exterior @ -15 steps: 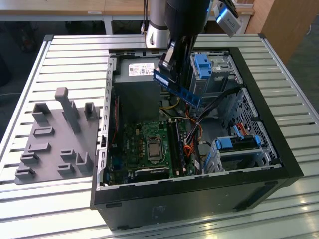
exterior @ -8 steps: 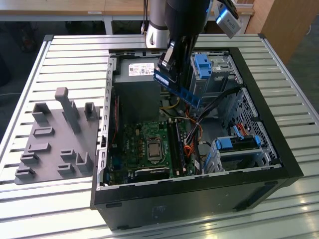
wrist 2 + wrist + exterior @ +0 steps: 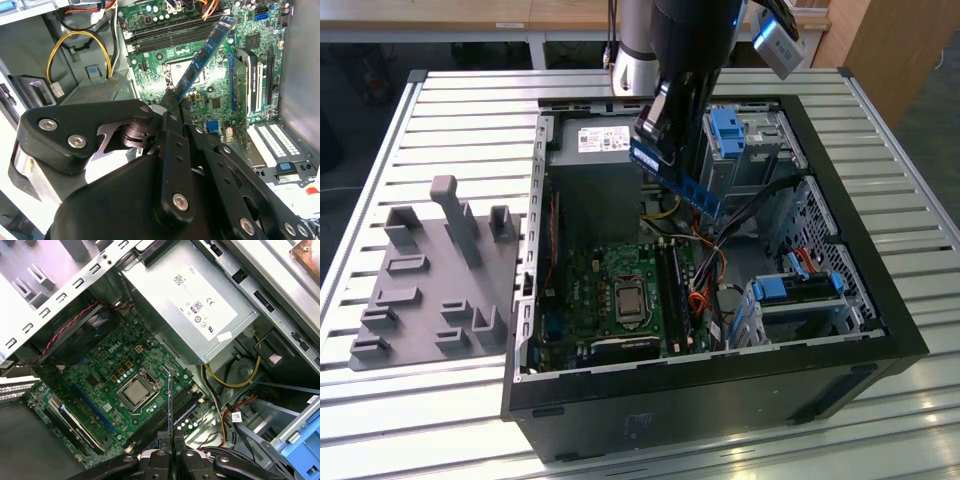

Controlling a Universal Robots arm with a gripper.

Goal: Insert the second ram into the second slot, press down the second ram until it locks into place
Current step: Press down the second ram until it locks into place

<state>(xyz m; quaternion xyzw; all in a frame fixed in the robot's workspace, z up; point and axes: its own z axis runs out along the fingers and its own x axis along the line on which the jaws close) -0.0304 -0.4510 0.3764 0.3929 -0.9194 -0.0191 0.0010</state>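
Observation:
My gripper is shut on the second ram, a long blue circuit-board strip with dark chips. It hangs tilted in the air above the open computer case. In the second wrist view the second ram slants out from the gripper over the green motherboard. In the first wrist view the second ram appears edge-on, clamped by the gripper, well above the dark ram slots. In the exterior view the slots run beside the processor socket.
The grey power supply fills the case's far corner. Blue drive caddies stand on the exterior view's right, with loose cables near the slots. A grey fixture plate lies on the slatted table at the exterior view's left.

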